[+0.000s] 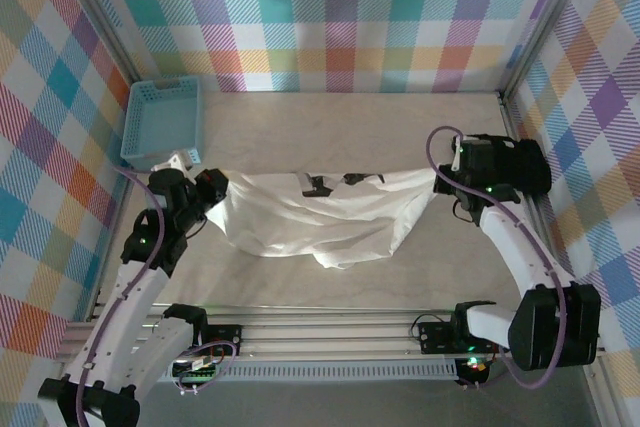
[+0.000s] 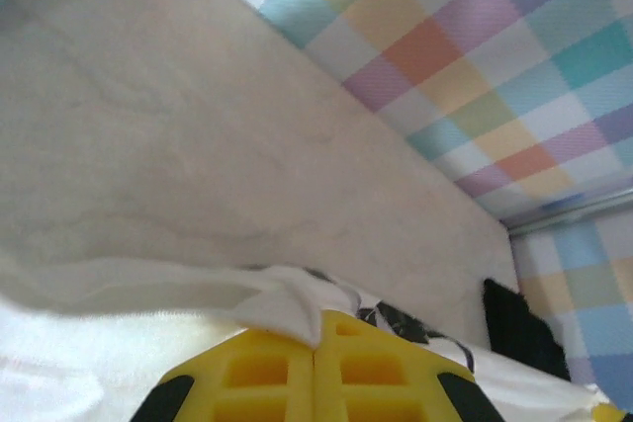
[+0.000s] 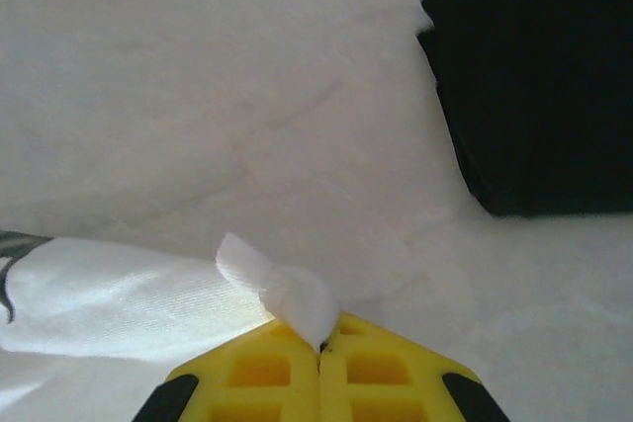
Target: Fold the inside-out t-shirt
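My left fingers point(image 2: 315, 345) are clenched on a bunched corner of the shirt point(image 1: 320, 217), and my right fingers point(image 3: 319, 348) pinch a small tuft of its opposite corner. In the top view the shirt's top edge runs nearly straight from the left fingers point(image 1: 218, 190) across to the right fingers point(image 1: 440, 179), with a few small dark marks along it. Below that edge the cloth sags in loose folds, its lowest point towards the near side, middle. I cannot tell how much of it lies on the surface point(image 1: 350, 117).

Beyond the top edge the surface is bare right up to the back wall point(image 1: 330, 17). The basket point(image 1: 160, 122) sits in the far left corner, close behind my left arm. A black garment point(image 3: 534, 86) lies flat past my right fingers, apart from the shirt. On the near side a bare strip separates the drooping hem from the rail point(image 1: 330, 332).
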